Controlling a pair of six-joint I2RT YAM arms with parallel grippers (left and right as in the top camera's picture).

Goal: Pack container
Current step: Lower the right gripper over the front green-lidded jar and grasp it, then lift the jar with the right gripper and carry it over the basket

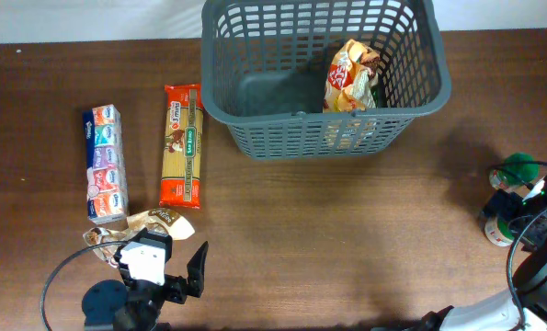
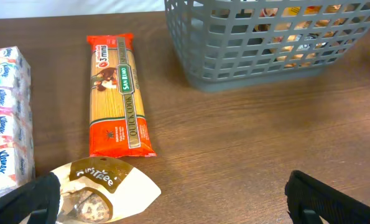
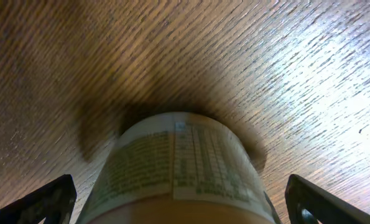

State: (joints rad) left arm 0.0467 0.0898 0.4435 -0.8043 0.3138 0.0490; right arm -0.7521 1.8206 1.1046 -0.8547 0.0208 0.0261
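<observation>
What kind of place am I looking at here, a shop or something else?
Likely a robot test bench, not a shop: a robot arm at a wooden table, a grey shopping basket, and a pasta pack laid out beside it.

The overhead camera looks straight down on my table, far edge at the top. My left wrist camera sits low at the near left and faces the far side. With the overhead view it shares the pasta packet and the basket. My right wrist camera points down, very close over a jar at the right.
</observation>
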